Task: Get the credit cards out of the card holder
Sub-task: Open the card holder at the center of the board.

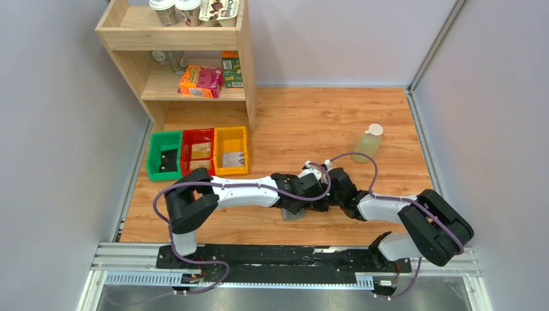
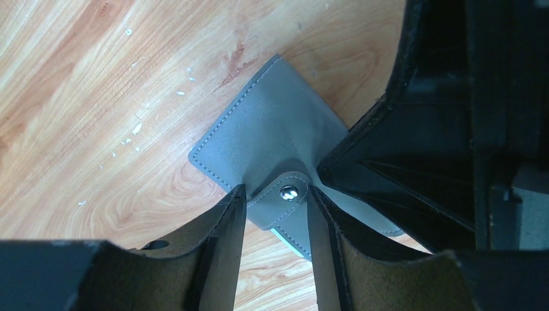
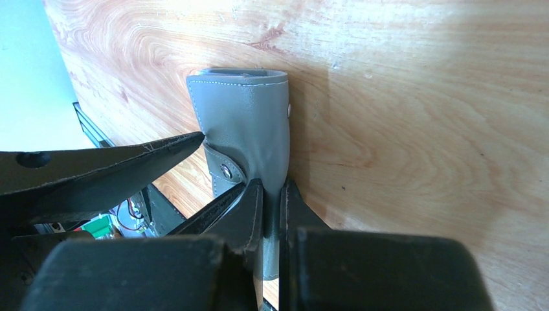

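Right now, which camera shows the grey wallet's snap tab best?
The left wrist view: the snap tab sits central, framed by the left gripper. The right wrist view catches it small and side-on. From the top view the arms hide it; only a corner of the wallet shows.

Bins (image 1: pixel 198 131) left, bottle (image 1: pixel 368 144) right, shelf (image 1: pixel 246 65) behind

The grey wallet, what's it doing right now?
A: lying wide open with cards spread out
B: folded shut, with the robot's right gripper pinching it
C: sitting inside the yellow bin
B: the card holder is folded shut with no cards showing. The right gripper is clamped on its edge, and the left gripper has a finger on each side of the snap tab.
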`<state>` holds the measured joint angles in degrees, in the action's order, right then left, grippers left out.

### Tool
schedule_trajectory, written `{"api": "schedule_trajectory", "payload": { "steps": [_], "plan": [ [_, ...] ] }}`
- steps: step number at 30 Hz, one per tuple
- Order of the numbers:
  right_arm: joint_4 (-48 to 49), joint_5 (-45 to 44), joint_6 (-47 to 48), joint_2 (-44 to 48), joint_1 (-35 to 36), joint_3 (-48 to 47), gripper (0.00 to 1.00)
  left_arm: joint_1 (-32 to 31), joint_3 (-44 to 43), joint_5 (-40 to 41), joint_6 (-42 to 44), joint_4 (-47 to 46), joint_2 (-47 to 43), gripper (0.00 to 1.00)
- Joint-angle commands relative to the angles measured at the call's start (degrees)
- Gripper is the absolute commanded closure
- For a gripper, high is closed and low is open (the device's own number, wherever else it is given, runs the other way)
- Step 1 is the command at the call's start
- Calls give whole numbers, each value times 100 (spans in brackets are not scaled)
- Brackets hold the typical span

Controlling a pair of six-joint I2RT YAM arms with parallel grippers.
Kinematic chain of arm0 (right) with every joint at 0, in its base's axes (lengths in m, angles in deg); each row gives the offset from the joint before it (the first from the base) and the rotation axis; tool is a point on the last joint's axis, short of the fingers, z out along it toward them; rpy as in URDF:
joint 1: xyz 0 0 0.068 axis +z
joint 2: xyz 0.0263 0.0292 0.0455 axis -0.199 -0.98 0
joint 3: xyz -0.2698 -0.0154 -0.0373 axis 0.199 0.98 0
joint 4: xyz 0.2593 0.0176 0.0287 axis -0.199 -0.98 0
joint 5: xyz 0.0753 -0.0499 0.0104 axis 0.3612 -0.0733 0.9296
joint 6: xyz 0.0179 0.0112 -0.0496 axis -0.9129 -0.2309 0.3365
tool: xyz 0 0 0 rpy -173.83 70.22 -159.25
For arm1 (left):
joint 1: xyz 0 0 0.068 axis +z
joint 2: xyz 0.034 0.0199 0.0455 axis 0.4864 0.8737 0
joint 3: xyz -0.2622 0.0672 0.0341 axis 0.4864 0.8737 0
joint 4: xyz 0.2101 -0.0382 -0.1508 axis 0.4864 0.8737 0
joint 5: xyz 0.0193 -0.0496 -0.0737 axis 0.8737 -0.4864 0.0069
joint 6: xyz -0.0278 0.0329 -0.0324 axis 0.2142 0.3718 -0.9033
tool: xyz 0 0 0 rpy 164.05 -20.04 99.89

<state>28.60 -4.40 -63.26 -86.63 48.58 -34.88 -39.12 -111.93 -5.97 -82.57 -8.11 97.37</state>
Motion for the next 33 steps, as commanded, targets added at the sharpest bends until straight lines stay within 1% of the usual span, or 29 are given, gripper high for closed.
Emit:
{"api": "schedule_trajectory", "payload": {
  "steps": [1, 6, 11, 16, 18, 19, 20, 21, 22, 24, 25, 30, 33],
  "plan": [
    [-365, -404, 141, -227, 60, 151, 100, -147, -84, -256, 43, -24, 287, 51],
    [-347, -404, 123, -271, 87, 134, 100, -147, -31, -485, 201, -305, 226, 51],
    [-321, -377, 97, -306, 95, 125, 100, -147, 127, -1038, 237, -639, 173, 53],
    [-330, -369, 88, -306, 95, 125, 100, -138, 364, -846, 201, -745, 85, 57],
    [-330, -369, 88, -315, 95, 125, 100, -121, 382, -749, 193, -684, 111, 62],
    [-330, -369, 79, -324, 95, 125, 100, -121, 373, -662, 201, -614, 120, 74],
    [-330, -377, 88, -333, 95, 116, 100, -121, 339, -617, 193, -578, 155, 75],
    [-330, -369, 79, -324, 104, 125, 100, -121, 329, -539, 192, -508, 164, 80],
    [-330, -369, 79, -324, 96, 133, 100, -121, 286, -503, 227, -464, 173, 81],
    [-347, -377, 79, -324, 104, 125, 100, -121, 277, -406, 289, -394, 130, 98],
    [-356, -386, 70, -315, 104, 125, 100, -112, 277, -389, 307, -367, 51, 100],
    [-400, -412, 70, -306, 96, 125, 100, -77, 426, -178, 307, -428, -362, 100],
    [-418, -439, 53, -280, 96, 134, 100, 89, 811, -151, 97, -647, -862, 100]
  ]
}}
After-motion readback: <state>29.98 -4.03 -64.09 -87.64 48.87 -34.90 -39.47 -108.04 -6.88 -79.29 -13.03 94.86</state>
